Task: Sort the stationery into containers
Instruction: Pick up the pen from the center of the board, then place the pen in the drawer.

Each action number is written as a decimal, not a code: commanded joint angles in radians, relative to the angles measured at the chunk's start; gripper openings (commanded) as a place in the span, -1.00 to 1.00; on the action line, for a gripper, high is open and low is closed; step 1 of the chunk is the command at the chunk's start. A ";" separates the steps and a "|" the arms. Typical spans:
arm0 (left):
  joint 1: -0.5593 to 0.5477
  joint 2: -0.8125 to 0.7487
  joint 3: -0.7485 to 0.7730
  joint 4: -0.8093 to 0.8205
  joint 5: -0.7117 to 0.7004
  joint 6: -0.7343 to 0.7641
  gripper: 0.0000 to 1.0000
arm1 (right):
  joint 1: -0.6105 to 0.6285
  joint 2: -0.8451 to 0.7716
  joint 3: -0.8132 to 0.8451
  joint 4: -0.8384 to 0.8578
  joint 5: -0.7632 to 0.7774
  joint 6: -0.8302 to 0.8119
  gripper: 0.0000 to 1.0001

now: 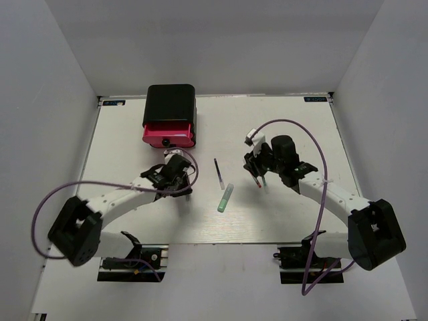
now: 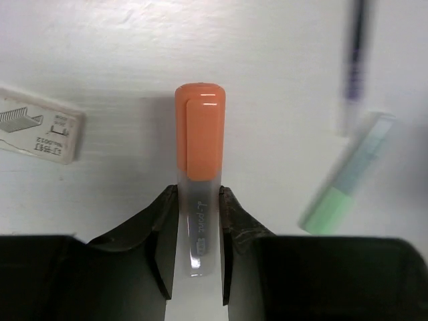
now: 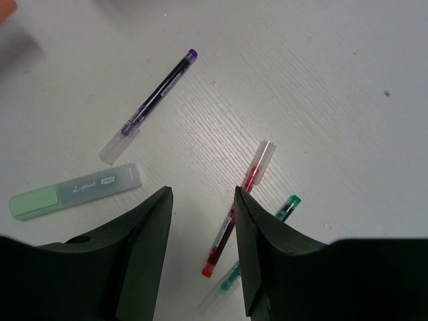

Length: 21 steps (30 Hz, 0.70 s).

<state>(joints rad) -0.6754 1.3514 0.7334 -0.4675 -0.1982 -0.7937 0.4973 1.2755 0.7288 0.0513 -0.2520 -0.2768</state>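
1 orange-capped marker (image 2: 199, 134) sits pinched in the left gripper (image 2: 198, 192), long axis pointing roughly far toward the open pink drawer (image 1: 180, 137), nearer this arm.

- White table (image 1: 120, 147): flat matte board, with fine grain lines showing in both wrist views.
- Pale grey walls (image 1: 53, 80): enclosing the table at left, far and right sides.
- Two small dark labels (image 1: 114, 102): one at each far corner.

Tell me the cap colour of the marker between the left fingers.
The marker's cap is orange; left wrist view.
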 commanded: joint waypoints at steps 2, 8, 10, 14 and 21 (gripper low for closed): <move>-0.007 -0.234 0.066 0.059 0.068 0.063 -1.00 | -0.002 -0.031 -0.020 0.022 -0.053 -0.001 -0.03; 0.004 -0.246 0.273 0.087 0.045 -0.041 -1.00 | -0.005 -0.039 -0.032 0.032 -0.055 -0.019 -0.03; 0.014 -0.236 0.319 0.134 -0.028 -0.088 -1.00 | -0.008 -0.044 -0.038 0.039 -0.052 -0.022 -0.03; 0.014 -0.196 0.363 0.196 -0.234 -0.322 -1.00 | -0.008 -0.056 -0.048 0.042 -0.059 -0.016 -0.03; 0.025 -0.080 0.492 0.127 -0.591 -0.599 -1.00 | -0.009 -0.097 -0.089 0.059 -0.043 -0.021 -0.03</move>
<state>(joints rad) -0.6621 1.2495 1.1465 -0.3088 -0.5705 -1.2335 0.4927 1.2125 0.6521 0.0612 -0.2932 -0.2928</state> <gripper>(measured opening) 0.355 0.482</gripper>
